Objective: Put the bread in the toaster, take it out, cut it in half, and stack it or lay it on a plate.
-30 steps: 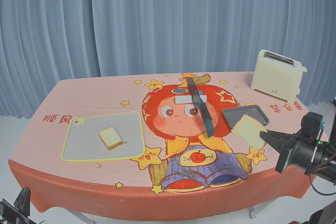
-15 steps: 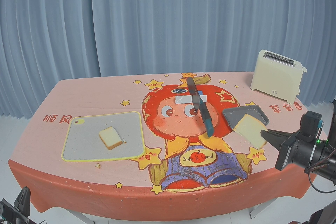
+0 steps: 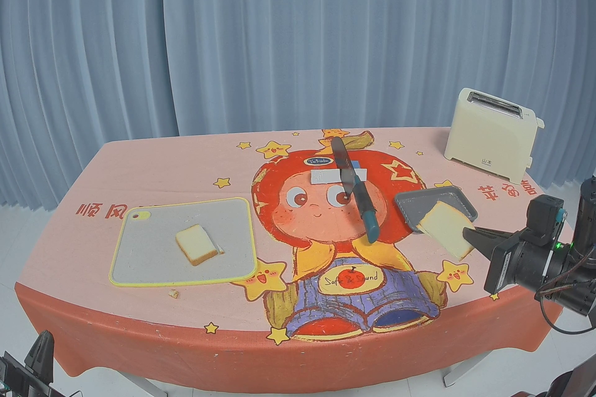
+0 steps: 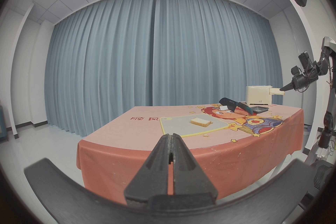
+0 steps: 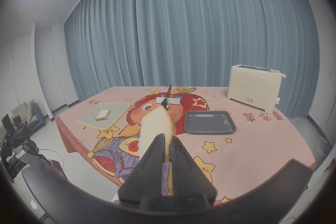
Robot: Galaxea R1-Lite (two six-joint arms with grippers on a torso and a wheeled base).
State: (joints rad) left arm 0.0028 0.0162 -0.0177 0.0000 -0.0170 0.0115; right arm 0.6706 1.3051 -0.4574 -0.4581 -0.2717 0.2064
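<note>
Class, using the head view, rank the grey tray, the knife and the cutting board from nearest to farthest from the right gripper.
Measured from the right gripper, which is shut on a bread slice:
1. Grey tray, close by on the right side.
2. Knife, in the middle.
3. Cutting board, far over on the left side.

right gripper holding bread slice
</note>
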